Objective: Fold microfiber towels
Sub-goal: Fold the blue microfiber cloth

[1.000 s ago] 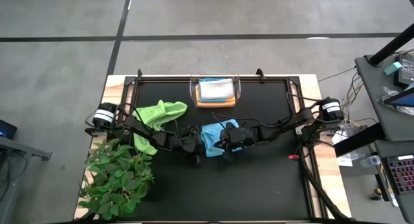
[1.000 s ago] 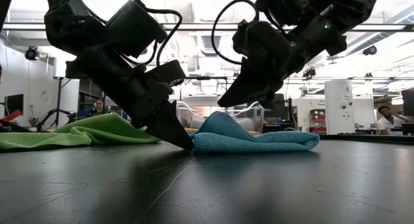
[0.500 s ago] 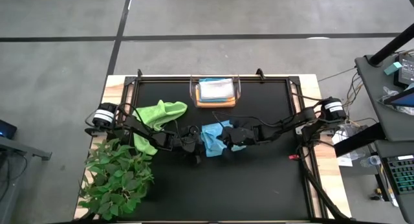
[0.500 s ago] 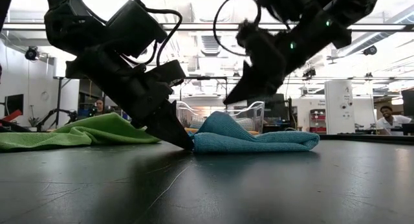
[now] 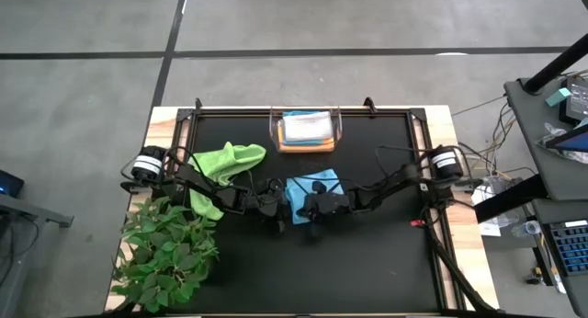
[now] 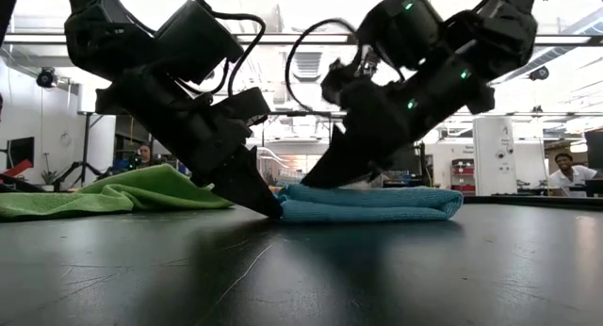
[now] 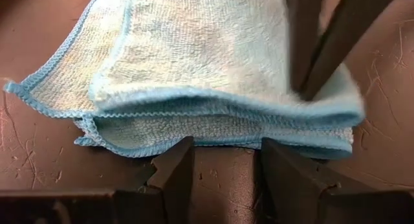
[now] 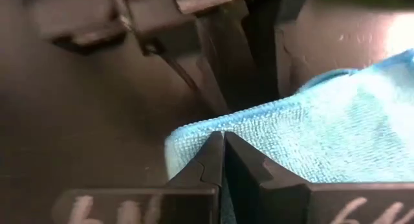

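Blue towel (image 5: 310,190) lies folded mid-counter, soft and limp; best taken by a hemmed edge. Left pincer (image 7: 220,160) sits open at its left edge, holding nothing. Right pincer (image 8: 223,160), closed, presses its top. Green towel (image 5: 223,163) lies farther left.
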`<control>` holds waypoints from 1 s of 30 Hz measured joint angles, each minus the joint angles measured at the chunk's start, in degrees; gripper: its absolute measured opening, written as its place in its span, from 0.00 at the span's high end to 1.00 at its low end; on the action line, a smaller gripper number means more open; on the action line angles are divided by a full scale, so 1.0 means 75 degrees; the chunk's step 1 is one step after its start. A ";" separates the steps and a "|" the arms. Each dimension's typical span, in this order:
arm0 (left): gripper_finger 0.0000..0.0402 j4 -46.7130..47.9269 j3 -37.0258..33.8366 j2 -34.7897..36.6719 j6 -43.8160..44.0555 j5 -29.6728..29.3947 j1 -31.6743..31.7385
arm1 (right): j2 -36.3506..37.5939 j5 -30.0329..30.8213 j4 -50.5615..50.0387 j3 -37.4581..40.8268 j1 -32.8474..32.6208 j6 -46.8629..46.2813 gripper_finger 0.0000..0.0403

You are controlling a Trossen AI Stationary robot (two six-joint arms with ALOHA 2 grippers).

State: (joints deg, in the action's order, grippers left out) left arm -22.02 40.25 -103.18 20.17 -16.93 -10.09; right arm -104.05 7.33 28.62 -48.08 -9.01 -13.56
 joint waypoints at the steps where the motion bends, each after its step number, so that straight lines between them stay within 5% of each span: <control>1: 0.58 0.0000 0.0000 0.0001 -0.0002 0.0000 0.0000 | -0.0106 -0.0048 0.0000 -0.0078 0.0002 0.0007 0.98; 10: 0.58 0.0069 0.0010 0.0075 -0.0002 0.0032 0.0000 | -0.0477 -0.0376 -0.0342 -0.0647 -0.0030 0.0319 0.98; 20: 0.58 0.1189 0.0015 0.0782 0.0030 0.0116 -0.0003 | 0.0177 -0.0354 -0.1002 -0.0681 -0.0065 0.0802 0.98; 30: 0.58 0.1140 0.0058 0.1353 -0.0542 -0.0090 0.0098 | 0.2017 0.1002 -0.3759 -0.0466 -0.0117 0.1577 0.98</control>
State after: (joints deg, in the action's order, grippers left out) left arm -13.47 40.69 -93.03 16.11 -17.60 -9.35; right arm -88.92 14.85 0.43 -51.58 -9.89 -1.74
